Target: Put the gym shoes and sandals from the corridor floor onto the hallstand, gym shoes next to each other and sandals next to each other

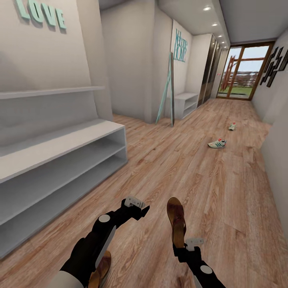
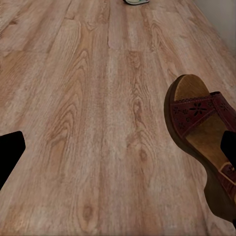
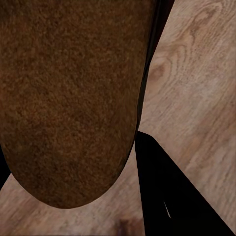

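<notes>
My right gripper [image 1: 179,243] is shut on the heel end of a brown sandal [image 1: 176,221], which points away from me just above the corridor floor [image 1: 192,180]. In the right wrist view its dark sole [image 3: 73,98] looms close beside one black finger [image 3: 167,196]. The same sandal [image 2: 201,132] appears in the left wrist view. The second sandal [image 1: 103,266] lies on the floor, partly hidden under my left arm. My left gripper [image 1: 137,209] is open and empty over bare planks. Two gym shoes [image 1: 217,143] [image 1: 232,126] lie far down the corridor. The white hallstand [image 1: 60,160] stands at the left.
A mirror [image 1: 168,92] leans on the wall beyond the hallstand, next to a second low white unit [image 1: 186,104]. The corridor runs to a glass door [image 1: 240,74] at the far end. A wall [image 1: 278,160] closes in on the right.
</notes>
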